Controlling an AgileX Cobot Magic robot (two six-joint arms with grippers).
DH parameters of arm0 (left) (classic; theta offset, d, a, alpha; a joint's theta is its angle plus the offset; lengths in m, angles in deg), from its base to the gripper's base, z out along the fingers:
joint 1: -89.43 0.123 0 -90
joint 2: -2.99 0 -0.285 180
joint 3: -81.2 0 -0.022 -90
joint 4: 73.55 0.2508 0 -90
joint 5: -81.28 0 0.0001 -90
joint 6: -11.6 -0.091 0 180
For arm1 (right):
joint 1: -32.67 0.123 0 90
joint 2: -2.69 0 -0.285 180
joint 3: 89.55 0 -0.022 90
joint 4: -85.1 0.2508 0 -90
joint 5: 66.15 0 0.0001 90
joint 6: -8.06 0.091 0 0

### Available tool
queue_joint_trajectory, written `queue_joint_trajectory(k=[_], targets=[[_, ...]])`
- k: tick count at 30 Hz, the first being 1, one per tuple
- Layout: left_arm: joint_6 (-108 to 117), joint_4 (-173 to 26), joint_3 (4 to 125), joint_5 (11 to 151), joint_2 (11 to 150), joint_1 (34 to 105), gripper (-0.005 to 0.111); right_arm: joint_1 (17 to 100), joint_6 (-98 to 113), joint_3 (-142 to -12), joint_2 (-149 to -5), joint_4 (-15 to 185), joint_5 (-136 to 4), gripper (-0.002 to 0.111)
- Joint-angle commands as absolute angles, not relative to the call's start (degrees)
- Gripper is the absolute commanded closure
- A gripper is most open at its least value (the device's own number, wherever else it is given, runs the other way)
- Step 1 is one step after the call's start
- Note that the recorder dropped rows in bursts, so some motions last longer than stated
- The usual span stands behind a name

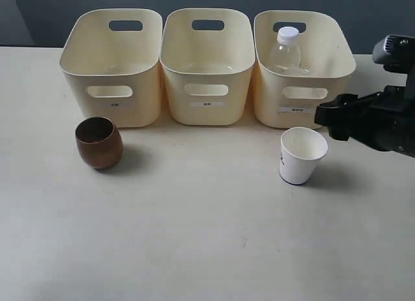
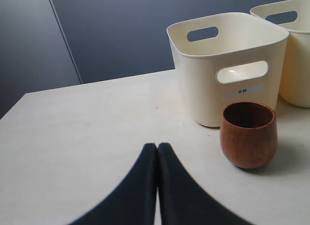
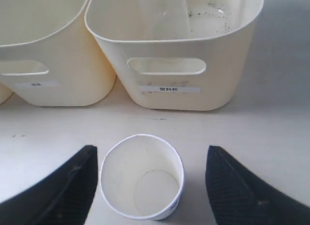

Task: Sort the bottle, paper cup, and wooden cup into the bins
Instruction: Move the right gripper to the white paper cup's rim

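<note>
Right gripper [image 3: 150,186] spread wide, holding nothing, short of the paper cup [image 3: 142,176], which stands upright, not yet between the fingers [image 3: 68,186], untouched. Just beyond: right-hand bin [image 3: 193,79] with the bottle [image 1: 285,51] already inside. Step in hand, by judgement: pickup of the paper cup; next, moving to the cup, closing gently on the thin wall, lifting, carrying to a bin.

Left gripper [image 2: 157,186] closed flat, empty; wooden cup [image 2: 249,134] ahead and to one side, before the left-hand bin [image 2: 227,65].

Wrist views only: fingertip gaps. Exterior view only: middle bin [image 1: 207,54] whole, bottle cap.
</note>
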State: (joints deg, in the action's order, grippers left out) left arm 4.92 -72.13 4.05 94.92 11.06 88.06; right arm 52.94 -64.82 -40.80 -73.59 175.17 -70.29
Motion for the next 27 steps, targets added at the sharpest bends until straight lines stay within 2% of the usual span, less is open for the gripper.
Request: queue_joint_trajectory(k=[1, 9, 14, 27], targets=[[5.0, -72.2, 4.0, 95.0, 10.8, 88.2, 0.107, 52.7, -65.3, -40.6, -77.0, 175.7, -69.8, 0.047], [5.0, -72.2, 4.0, 95.0, 10.8, 88.2, 0.107, 52.7, -65.4, -40.6, -84.1, 175.7, -67.5, 0.047], [5.0, -72.2, 4.0, 95.0, 10.8, 88.2, 0.107, 52.7, -65.4, -40.6, -84.5, 175.8, -72.4, 0.047], [5.0, -72.2, 4.0, 95.0, 10.8, 88.2, 0.107, 52.7, -65.4, -40.6, -84.6, 178.4, -73.6, 0.047]])
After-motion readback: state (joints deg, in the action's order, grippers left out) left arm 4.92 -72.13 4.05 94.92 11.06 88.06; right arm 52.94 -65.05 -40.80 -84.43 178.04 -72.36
